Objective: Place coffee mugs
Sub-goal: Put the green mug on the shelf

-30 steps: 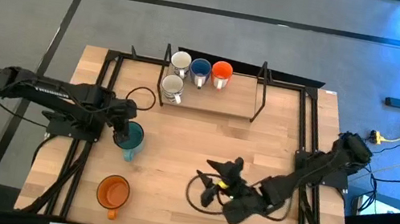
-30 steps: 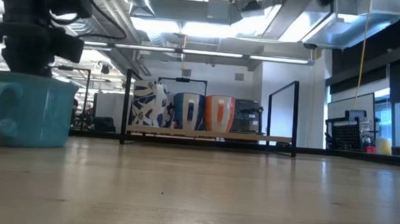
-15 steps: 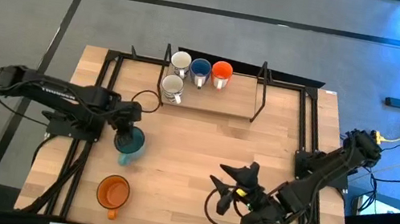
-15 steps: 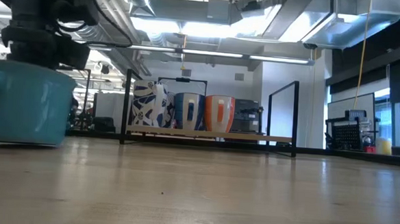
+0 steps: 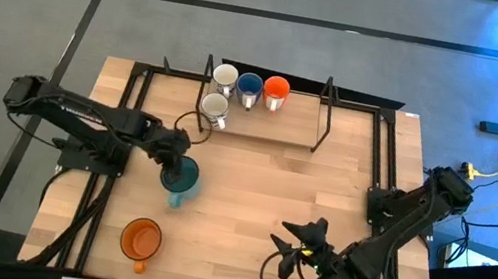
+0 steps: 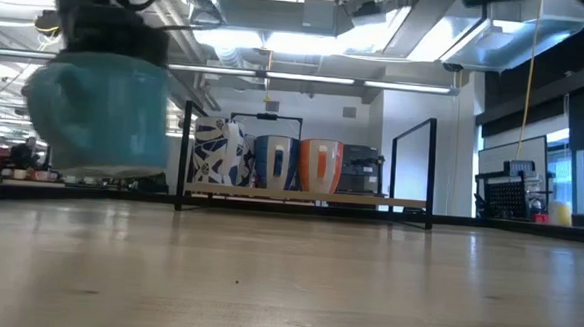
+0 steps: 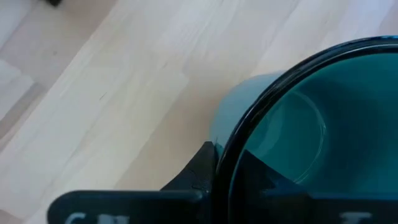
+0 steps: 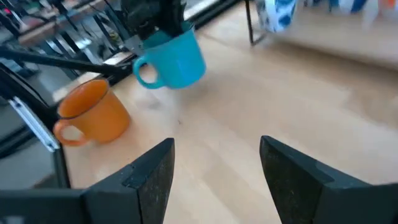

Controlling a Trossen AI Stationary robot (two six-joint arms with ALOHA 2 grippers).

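The light wooden table (image 5: 251, 191) carries a low black-framed rack (image 5: 271, 128) at its far edge, on which four mugs stand: a white mug (image 5: 225, 78), a dark blue mug (image 5: 250, 86), an orange mug (image 5: 277, 88) and a second white mug (image 5: 215, 107). Another orange mug (image 5: 141, 239) sits directly on the table near the front left.

The table (image 5: 253, 176) is pale wood with a fine grain and a smooth, matt finish. The teal mug (image 6: 99, 113) looks like glazed ceramic, smooth and slightly glossy, with a dark rim (image 7: 292, 71) and a shiny inside. The orange mug (image 8: 93, 115) has the same smooth glaze. The rack (image 5: 327, 112) is thin black metal, matt. The right gripper (image 8: 214, 180) has matt black fingers (image 8: 152, 177) that look like plastic.
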